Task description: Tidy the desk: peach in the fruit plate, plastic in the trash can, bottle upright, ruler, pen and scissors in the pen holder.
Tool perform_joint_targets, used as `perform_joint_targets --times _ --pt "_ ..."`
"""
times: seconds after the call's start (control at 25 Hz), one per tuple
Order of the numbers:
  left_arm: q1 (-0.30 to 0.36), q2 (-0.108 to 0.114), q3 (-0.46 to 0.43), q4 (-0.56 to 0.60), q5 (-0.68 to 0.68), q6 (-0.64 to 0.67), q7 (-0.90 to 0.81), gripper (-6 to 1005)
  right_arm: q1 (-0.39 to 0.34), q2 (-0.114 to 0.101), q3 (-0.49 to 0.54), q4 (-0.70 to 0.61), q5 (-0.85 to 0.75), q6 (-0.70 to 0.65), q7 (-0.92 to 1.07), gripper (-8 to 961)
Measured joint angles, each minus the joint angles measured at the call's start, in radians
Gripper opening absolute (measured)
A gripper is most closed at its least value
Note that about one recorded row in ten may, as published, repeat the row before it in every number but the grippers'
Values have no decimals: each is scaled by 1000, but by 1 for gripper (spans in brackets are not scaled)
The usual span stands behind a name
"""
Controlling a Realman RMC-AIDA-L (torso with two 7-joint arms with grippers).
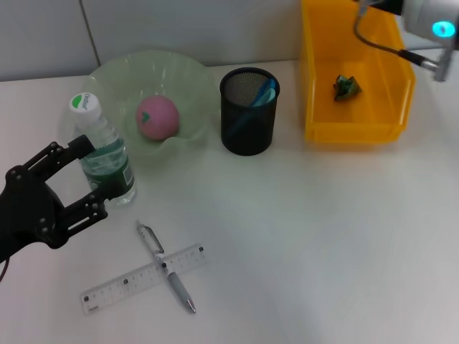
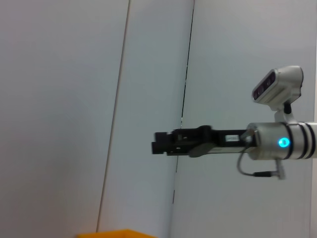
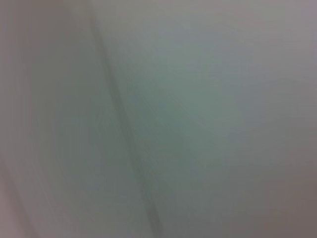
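Note:
A clear bottle with a white cap and green label stands upright on the table's left side. My left gripper is open, both fingertips in front of the bottle. A pink peach lies in the pale green fruit plate. A silver pen lies across a clear ruler at the front. The black mesh pen holder holds a blue-handled item. Crumpled green plastic lies in the yellow bin. My right gripper hangs high above that bin.
The right arm's wrist and its cable hang over the bin's far right corner. The plate sits just behind the bottle. The right wrist view shows only blurred wall.

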Motion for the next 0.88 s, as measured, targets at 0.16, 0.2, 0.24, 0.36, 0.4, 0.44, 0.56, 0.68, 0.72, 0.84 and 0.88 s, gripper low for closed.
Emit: perform_joint_targets --times 0.16,0.2,0.24,0.36,0.4,0.44,0.56,0.68,0.72,0.84,0.88 --pt "0 0 0 5 0 0 -10 789 52 14 350 116 288 -555 -151 573" --pt "0 0 0 5 0 0 -10 789 52 14 350 116 288 -555 -151 573" --pt "-5 0 0 8 0 -1 -29 788 70 6 447 180 316 -701 -186 574" --pt "-8 -1 0 9 0 -3 -36 788 84 -16 550 336 310 -902 -309 574" --pt "-8 -1 0 9 0 -3 -36 788 84 -16 550 336 310 -902 -309 574" --pt "-14 -2 7 9 1 -7 -43 788 81 -29 572 428 298 -950 -398 574" --pt "-16 -2 25 9 2 -8 -45 788 69 -45 609 597 281 -984 -546 573" --pt "-18 -2 68 10 2 -13 -53 788 63 -55 646 705 276 -994 -620 569" --pt "-18 -2 68 10 2 -13 -53 788 62 -63 661 758 273 -1003 -654 567" --pt "-20 -1 126 28 3 -47 -95 788 72 -108 661 866 210 -1051 -736 572" --pt "-20 -1 126 28 3 -47 -95 788 72 -108 661 866 210 -1051 -736 576"
